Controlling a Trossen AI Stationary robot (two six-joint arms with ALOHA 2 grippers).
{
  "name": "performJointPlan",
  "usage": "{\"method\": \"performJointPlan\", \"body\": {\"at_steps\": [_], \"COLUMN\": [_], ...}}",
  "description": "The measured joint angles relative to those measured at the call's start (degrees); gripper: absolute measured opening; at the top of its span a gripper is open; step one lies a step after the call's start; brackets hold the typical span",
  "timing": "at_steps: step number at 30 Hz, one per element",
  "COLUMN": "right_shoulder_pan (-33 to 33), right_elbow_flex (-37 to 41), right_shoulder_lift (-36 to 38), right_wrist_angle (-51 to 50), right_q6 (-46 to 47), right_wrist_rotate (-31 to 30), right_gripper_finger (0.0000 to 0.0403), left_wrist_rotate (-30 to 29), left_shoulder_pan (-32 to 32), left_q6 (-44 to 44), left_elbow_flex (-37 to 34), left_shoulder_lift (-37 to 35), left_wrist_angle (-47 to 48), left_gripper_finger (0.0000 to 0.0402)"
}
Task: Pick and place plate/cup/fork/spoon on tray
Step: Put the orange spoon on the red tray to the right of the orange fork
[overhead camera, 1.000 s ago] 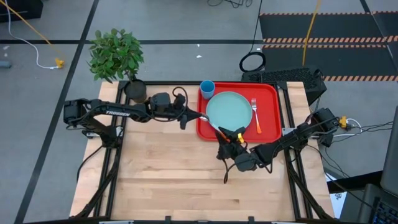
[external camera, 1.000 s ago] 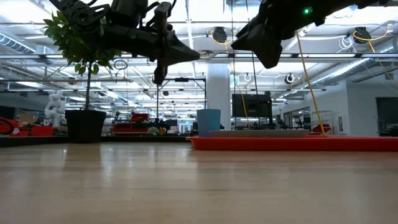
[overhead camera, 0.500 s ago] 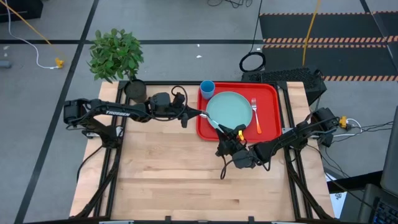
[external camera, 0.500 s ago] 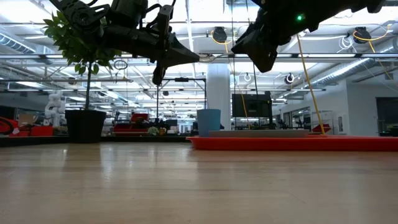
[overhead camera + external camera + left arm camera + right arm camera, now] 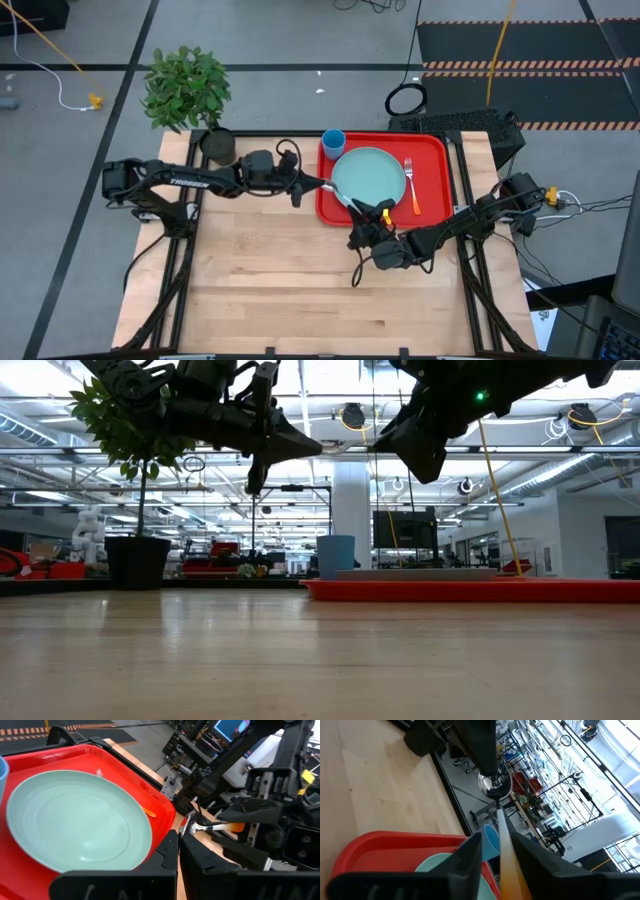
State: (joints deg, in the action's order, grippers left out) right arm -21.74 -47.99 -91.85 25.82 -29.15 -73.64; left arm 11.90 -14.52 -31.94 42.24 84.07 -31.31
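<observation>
- Taking the spoon by its orange handle, the right hand hovers over the counter just beside the near edge of the tray; its fingers are still closing around the handle.
- Handling, as a judgement: the spoon is light, stiff and thin, with smooth metal likely to slip; the handle end is the sound place to grip.
- Orientation: the long axis runs from the right hand toward the left hand, bowl leading.
- The left hand, fingers together, meets the spoon's bowl end at the tray's near-left edge.
- Farther off, the plate, fork and cup sit on the tray.
</observation>
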Motion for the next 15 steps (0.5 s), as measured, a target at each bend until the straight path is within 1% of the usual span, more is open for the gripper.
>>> {"method": "performJointPlan", "body": {"at_steps": [5, 8, 11, 15], "right_shoulder_pan": [0.0, 0.0, 0.0, 0.0], "right_elbow_flex": [0.0, 0.0, 0.0, 0.0], "right_shoulder_lift": [0.0, 0.0, 0.0, 0.0], "right_wrist_angle": [0.0, 0.0, 0.0, 0.1], "right_q6": [0.0, 0.0, 0.0, 0.0], "right_wrist_rotate": [0.1, 0.2, 0.5, 0.4], "right_gripper_finger": [0.0047, 0.0024, 0.0019, 0.0026], "left_wrist_rotate": [0.0, 0.0, 0.0, 0.0], "left_shoulder_pan": [0.4, 0.4, 0.5, 0.4], "left_q6": [0.2, 0.3, 0.3, 0.3], "left_elbow_flex": [0.0, 0.0, 0.0, 0.0], "left_shoulder_lift": [0.0, 0.0, 0.0, 0.0], "left_wrist_angle": [-0.2, -0.2, -0.3, -0.3], "left_gripper_finger": [0.0001, 0.0001, 0.0001, 0.0001]}}
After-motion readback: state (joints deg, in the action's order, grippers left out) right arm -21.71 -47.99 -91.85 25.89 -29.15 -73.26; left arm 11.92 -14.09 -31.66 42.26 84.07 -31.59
